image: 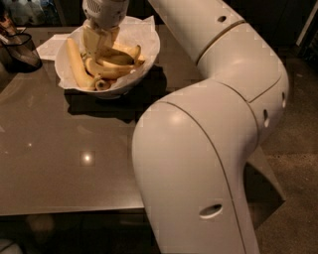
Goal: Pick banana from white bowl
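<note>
The white bowl (130, 83) stands at the far left of the dark table, lined with crinkled white paper (144, 34). Several bananas (112, 71) lie in it; one long banana (78, 63) rests along the left side. My gripper (101, 40) reaches down from the top edge into the bowl, right on the pile of bananas in the middle. Its wrist (105, 10) hides the back of the bowl. I cannot tell if it holds a banana.
A dark mesh basket (20, 49) stands at the far left edge, with a white paper (49, 45) beside it. My large white arm (208, 139) fills the right and front of the view, over the glossy brown table (59, 158).
</note>
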